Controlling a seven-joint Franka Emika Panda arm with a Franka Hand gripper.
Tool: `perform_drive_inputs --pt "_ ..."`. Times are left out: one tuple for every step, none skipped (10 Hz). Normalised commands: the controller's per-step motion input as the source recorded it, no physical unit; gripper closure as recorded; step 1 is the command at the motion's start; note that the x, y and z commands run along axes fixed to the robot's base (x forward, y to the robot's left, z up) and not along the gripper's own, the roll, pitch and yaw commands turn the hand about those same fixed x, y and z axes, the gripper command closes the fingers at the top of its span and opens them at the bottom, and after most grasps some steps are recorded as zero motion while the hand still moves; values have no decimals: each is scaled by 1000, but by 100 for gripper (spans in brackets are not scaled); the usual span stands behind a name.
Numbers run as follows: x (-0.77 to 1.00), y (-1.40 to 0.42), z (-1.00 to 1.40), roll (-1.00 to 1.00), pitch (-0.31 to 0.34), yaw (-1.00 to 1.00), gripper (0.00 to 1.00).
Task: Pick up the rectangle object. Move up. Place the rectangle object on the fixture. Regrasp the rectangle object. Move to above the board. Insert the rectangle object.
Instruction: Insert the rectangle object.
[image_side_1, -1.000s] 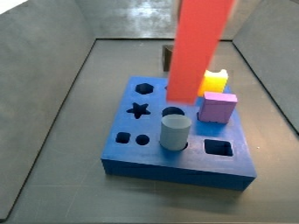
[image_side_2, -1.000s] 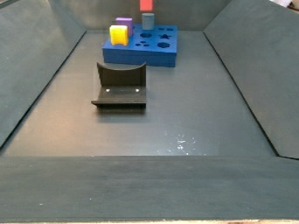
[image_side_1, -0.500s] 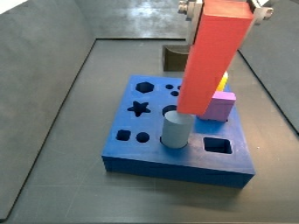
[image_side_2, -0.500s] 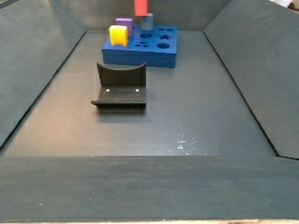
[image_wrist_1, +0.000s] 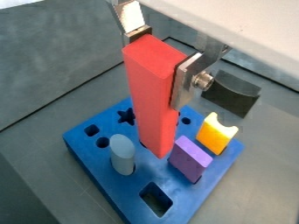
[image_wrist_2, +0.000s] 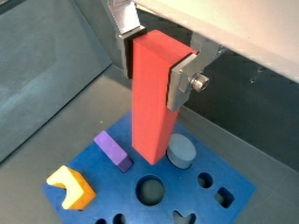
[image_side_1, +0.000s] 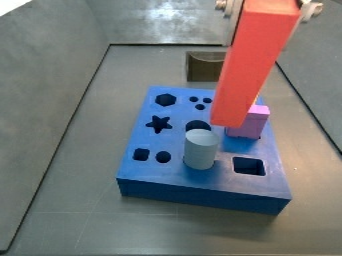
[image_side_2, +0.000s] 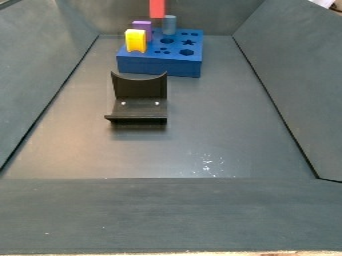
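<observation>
- We judge the step in hand to be the move to above the board (image_side_1: 174, 175), ahead of insertion; the block hangs over the slab and enters no hole.
- The board is a thick blue square slab with hexagon, star, round and square cut-outs; it already carries a grey cylinder (image_side_1: 199, 150), a pink-purple cube (image_side_1: 249, 122) and a yellow notched block (image_wrist_1: 216, 133).
- The rectangle object (image_side_1: 254, 65) is a long, plain red-orange block of rectangular section, hanging roughly upright with a slight tilt in a side view, its lower end above the board's middle, near the cylinder and the cube.
- The gripper (image_wrist_1: 158, 54) is clamped on the upper part of the rectangle object; in both wrist views its silver plates press on opposite faces.
- To do this step well, we bring the block's lower end squarely over the free rectangular hole (image_side_1: 250, 167), correct the tilt, and align its faces with the hole's edges before lowering.
- We keep clear of the cylinder and cube, which stand close to the path.
- The fixture (image_side_2: 138, 98) stands on the floor, well apart from the board.
</observation>
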Motion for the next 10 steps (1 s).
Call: perform_drive_inputs --pt "837 69 103 60 106 -194 100" --pt "806 146 114 49 137 -217 100" --pt "809 163 111 57 219 -129 100" --pt "0 0 140 80 13 0 100" --pt "0 -20 0 0 -7 0 100" --pt "746 74 -203 20 331 -97 100" --pt "786 89 -69 0 419 0 100" --pt "757 57 0 -20 411 -11 100" --pt "337 0 0 -3 174 -169 100" --pt "3 -54 -163 -29 0 0 100"
